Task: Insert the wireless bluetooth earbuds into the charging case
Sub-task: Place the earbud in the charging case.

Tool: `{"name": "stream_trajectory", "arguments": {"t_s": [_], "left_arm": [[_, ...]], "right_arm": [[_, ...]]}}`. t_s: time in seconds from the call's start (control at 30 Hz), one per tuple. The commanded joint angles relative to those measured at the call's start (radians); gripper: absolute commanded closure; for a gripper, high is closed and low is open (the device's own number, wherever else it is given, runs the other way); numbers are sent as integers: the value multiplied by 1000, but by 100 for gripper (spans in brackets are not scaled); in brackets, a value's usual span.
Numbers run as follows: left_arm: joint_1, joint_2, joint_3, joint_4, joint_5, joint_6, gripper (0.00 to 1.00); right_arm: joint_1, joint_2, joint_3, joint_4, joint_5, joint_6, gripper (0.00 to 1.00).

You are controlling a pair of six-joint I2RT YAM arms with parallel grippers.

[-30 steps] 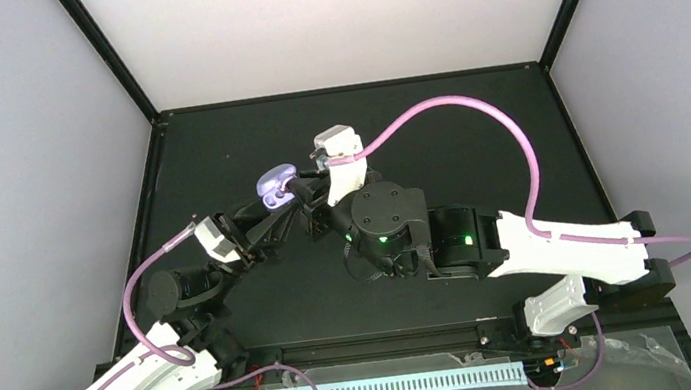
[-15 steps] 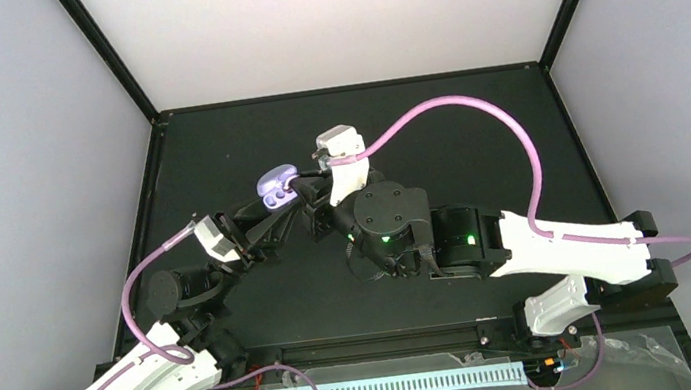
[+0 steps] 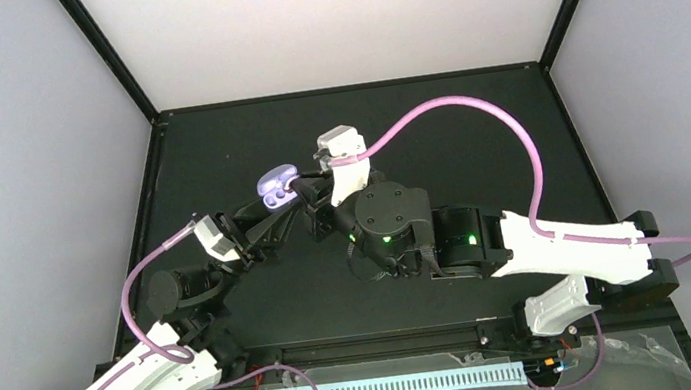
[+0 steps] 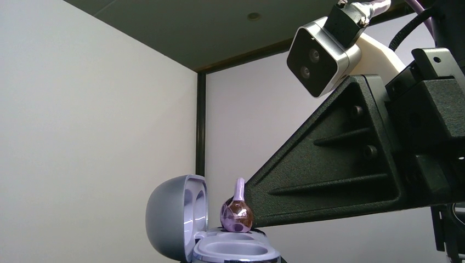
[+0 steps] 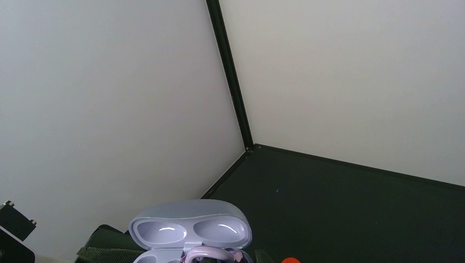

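The charging case point(image 3: 276, 186) is pale lavender and its lid point(image 4: 173, 216) stands open. It is held above the dark table in my left gripper point(image 3: 271, 204), which is shut on its base from the lower left. In the left wrist view one purple earbud point(image 4: 237, 213) rests on the rim of the case's far well, stem up, against the black finger point(image 4: 329, 164) of my right gripper point(image 3: 300, 190). The right gripper comes in from the right and is shut on that earbud point(image 5: 211, 255). The near well point(image 4: 236, 253) holds nothing.
A small red bit point(image 5: 290, 259) shows at the bottom edge of the right wrist view. The right arm's wrist camera point(image 4: 323, 52) hangs close above the case. White walls enclose the black table point(image 3: 455, 140) at the back and both sides.
The right gripper has closed a little and eased the earbud down onto the case. The left arm and the case have barely moved.
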Motion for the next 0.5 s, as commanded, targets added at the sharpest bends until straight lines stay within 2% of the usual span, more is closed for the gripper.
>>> {"name": "stream_trajectory", "arguments": {"t_s": [0.0, 0.47], "left_arm": [[-3, -14, 35, 51, 6, -13, 98], [-3, -19, 30, 56, 4, -18, 98]], "right_arm": [[-6, -20, -18, -39, 9, 16, 84], [-8, -25, -27, -42, 6, 21, 84]]}}
